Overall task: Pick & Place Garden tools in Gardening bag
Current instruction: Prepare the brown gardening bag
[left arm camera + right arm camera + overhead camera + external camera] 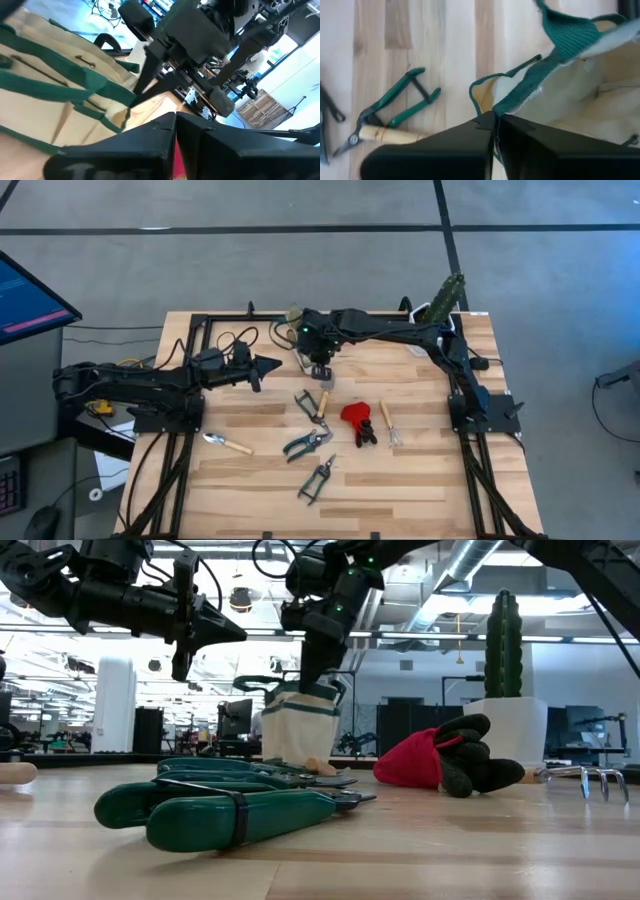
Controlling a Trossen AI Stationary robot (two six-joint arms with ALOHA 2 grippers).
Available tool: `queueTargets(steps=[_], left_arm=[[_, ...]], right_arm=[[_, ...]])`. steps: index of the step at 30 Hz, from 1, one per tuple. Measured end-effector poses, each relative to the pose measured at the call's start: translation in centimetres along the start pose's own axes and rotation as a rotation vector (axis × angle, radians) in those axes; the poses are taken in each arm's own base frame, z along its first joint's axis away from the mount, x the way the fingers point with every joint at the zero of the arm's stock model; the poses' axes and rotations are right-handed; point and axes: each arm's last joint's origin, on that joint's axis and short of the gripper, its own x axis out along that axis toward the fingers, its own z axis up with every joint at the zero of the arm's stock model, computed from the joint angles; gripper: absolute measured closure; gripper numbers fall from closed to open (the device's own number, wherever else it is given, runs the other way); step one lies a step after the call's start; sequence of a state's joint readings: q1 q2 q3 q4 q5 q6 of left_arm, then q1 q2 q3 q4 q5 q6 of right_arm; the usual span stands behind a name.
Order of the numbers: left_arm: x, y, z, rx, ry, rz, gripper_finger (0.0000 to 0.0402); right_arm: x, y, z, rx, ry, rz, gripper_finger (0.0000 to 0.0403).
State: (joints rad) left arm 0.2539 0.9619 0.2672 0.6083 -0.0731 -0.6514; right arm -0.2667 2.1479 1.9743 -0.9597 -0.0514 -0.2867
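The cream gardening bag [300, 735] with green trim stands upright on the table near the far edge; in the high view my right arm hides most of it. My right gripper [496, 120] is above the bag [580, 85], shut on its green band. My left gripper [275, 365] is shut and empty, in the air left of the bag [45, 75]. Lying flat on the table are green-handled shears [313, 405], green pruners [307, 443], a third pair [317, 477], a wooden-handled trowel [228, 443], a red-and-black glove [357, 420] and a thin wooden-handled tool [390, 423]. My right gripper pinches a green woven band at the bag's upper edge [512, 102] between its two fingers. The fingers come from above, pointing down. The bag hangs below the fingers with its base on the table [298, 762].
A white pot with a tall green cactus [445, 305] stands at the far right corner. Black frame rails [190, 350] run along the table's left, right and far sides. Bare wood lies along the near edge [400, 500].
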Motion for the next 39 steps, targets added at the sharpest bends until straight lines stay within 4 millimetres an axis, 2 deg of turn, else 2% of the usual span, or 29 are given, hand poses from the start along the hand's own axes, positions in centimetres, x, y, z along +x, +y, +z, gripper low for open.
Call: queueTargets(steps=[6, 9, 15, 26, 39], left_arm=[[0.0, 0.0, 0.0, 0.0, 0.001, 0.001, 0.04], [0.0, 0.0, 0.0, 0.0, 0.001, 0.001, 0.04], [0.0, 0.0, 0.0, -0.003, 0.001, 0.002, 0.04], [0.0, 0.0, 0.0, -0.003, 0.001, 0.003, 0.04], [0.0, 0.0, 0.0, -0.003, -0.003, 0.009, 0.04]], right_arm=[[0.0, 1.0, -0.8, -0.098, 0.104, 0.042, 0.0399], [-0.1, 0.9, -1.2, -0.113, 0.132, 0.05, 0.0401], [-0.3, -0.9, -2.4, -0.112, 0.219, 0.012, 0.0401], [-0.5, -3.7, -3.4, -0.077, 0.228, -0.009, 0.0402], [-0.4, -1.7, -2.7, -0.11, 0.223, 0.013, 0.0384]])
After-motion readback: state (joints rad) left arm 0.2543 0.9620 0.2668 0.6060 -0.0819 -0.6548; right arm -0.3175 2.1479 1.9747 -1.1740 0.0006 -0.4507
